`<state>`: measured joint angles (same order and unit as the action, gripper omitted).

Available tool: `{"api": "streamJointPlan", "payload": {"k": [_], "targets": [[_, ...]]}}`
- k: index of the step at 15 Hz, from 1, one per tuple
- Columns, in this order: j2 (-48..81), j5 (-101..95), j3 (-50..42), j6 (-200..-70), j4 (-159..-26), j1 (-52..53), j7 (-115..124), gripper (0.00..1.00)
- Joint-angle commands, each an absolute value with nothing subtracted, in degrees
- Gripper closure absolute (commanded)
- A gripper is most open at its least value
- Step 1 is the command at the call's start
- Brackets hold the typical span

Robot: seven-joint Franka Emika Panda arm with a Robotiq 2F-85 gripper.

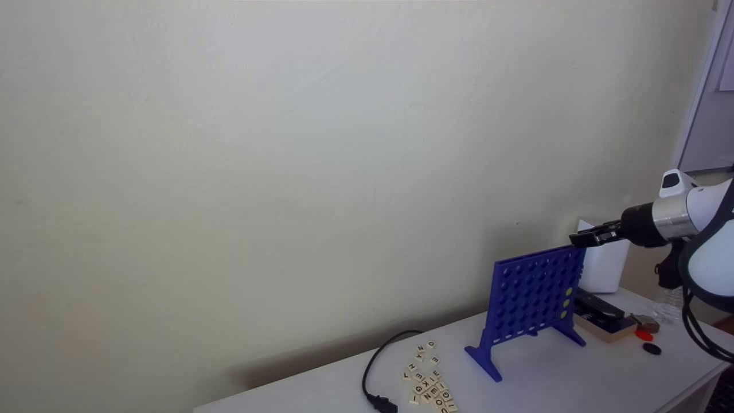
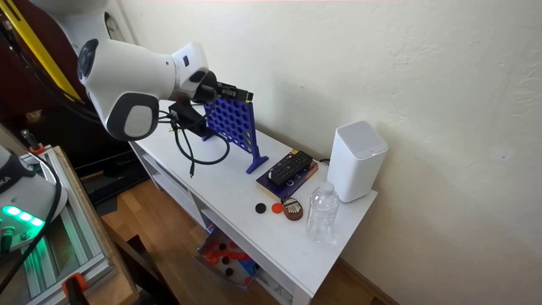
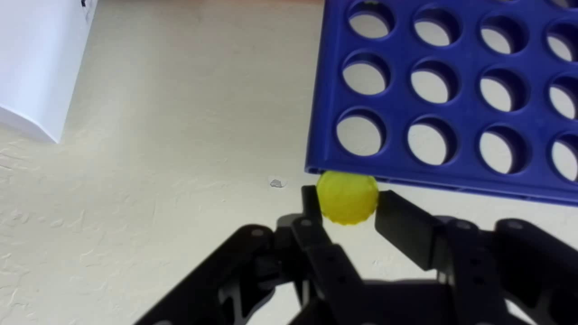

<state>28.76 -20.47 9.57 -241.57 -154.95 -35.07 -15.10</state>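
My gripper [image 3: 347, 201] is shut on a yellow disc [image 3: 347, 210], one fingertip on each side of it. The disc's far edge is at the top slot of the blue upright game rack [image 3: 397, 113], over its end column. Part of the disc's edge looks hidden behind the rack's rim; how deep it sits is unclear. In both exterior views the gripper [image 1: 579, 238] [image 2: 249, 96] is at the top end corner of the rack [image 1: 530, 292] [image 2: 230, 118]. Several yellow discs [image 1: 566, 303] show low in the rack's end column.
On the white table [image 2: 237, 228] beside the rack are a book [image 2: 271, 186] with a black remote [image 2: 291, 167], a red disc [image 2: 277, 208], a black disc [image 2: 260, 208], a thumb piano [image 2: 292, 209], a clear bottle [image 2: 324, 207] and a white router [image 2: 355, 169]. Letter tiles [image 1: 430, 384] and a cable [image 1: 370, 367] lie opposite.
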Motion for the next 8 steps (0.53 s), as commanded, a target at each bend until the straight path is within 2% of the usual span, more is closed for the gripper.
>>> {"api": "streamJointPlan", "payload": {"k": [1, 8], "targets": [[27.78, -20.97, 12.81, -242.13, -156.85, -39.32, -17.13, 0.87], [28.64, -19.54, 17.84, -242.60, -157.53, -44.22, -20.91, 0.87]]}}
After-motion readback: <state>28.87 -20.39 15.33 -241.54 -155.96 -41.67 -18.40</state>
